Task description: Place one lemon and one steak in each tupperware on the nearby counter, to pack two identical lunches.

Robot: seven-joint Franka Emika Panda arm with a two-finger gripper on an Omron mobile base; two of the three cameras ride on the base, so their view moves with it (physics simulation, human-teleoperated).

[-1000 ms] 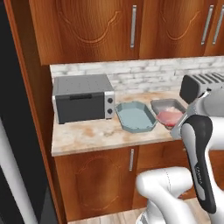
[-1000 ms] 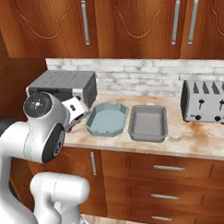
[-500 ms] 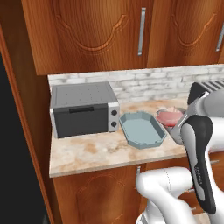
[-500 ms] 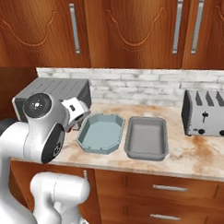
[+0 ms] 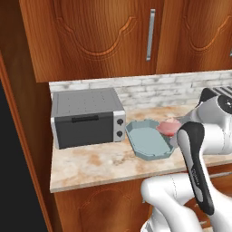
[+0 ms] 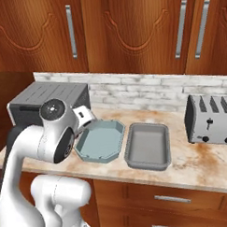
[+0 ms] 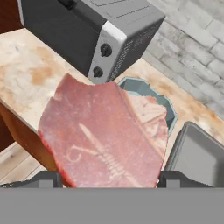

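Now our tool (image 7: 107, 181) grips the steak (image 7: 103, 135) between wide jaws, and next we must lower it into the blue tupperware (image 7: 164, 109) on the desk (image 7: 26, 65).

Toaster oven (image 5: 87, 117) near left end of my worktop, back against brick backsplash (image 6: 147, 93), door dark, two knobs on right side. Silver toaster (image 6: 211, 119) toward right end, also at back edge. Wooden wall cabinets (image 6: 130, 28) above, steel bar handles.
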